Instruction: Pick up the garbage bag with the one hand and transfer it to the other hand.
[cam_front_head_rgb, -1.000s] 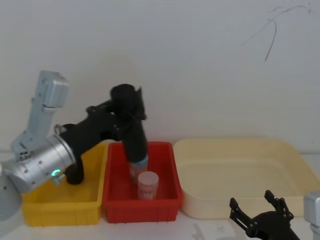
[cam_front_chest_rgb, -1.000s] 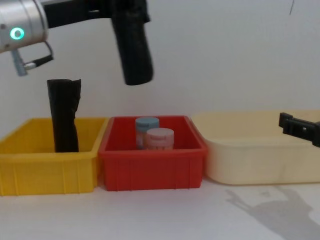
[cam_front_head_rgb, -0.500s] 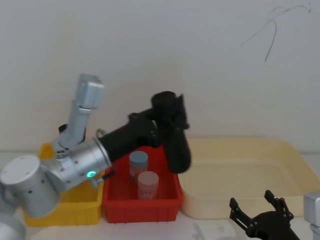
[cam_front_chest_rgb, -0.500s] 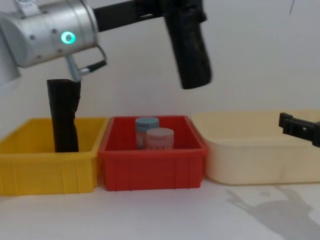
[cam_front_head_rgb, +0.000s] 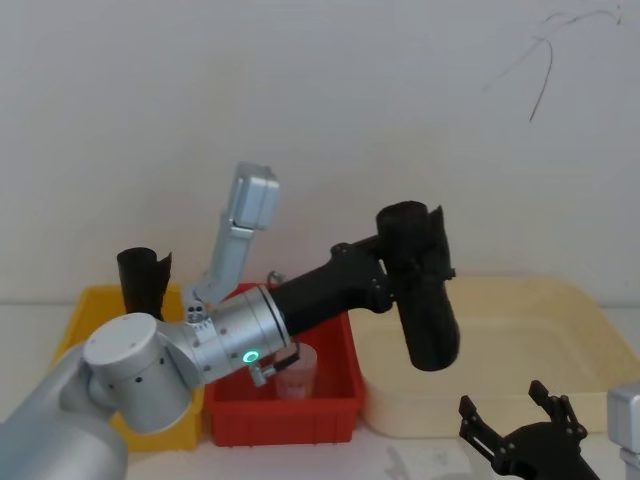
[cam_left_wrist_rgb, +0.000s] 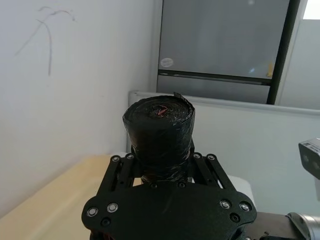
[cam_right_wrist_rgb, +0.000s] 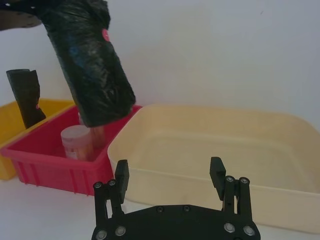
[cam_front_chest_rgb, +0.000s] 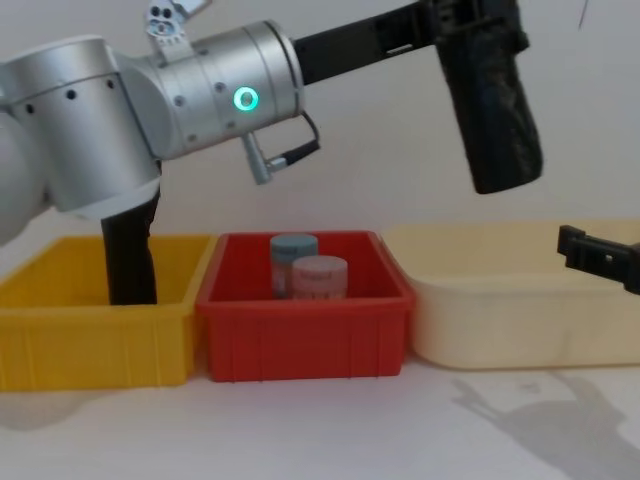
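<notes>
- White wall behind; crinkly black cylindrical garbage bag (cam_front_head_rgb: 424, 305) hangs above cream tray's (cam_front_head_rgb: 565, 300) left end.
- Left gripper (cam_front_head_rgb: 397, 272) clamps its top.
- Right gripper (cam_right_wrist_rgb: 169, 172) low, fingers spread.
- Red bin (cam_front_chest_rgb: 300, 345): two jars (cam_front_chest_rgb: 318, 276); yellow bin (cam_front_chest_rgb: 90, 352): black roll (cam_front_head_rgb: 143, 280).

left arm (cam_front_chest_rgb: 190, 90): bulky, silver, green ring light (cam_front_chest_rgb: 245, 99) | left hand (cam_front_head_rgb: 392, 275): black | right hand (cam_right_wrist_rgb: 170, 172): black, silver screws (cam_right_wrist_rgb: 229, 227)

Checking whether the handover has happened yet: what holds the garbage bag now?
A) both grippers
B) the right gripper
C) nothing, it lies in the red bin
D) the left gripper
D: the left gripper is shut on the garbage bag in the air; the right gripper sits open and empty lower down.
</notes>
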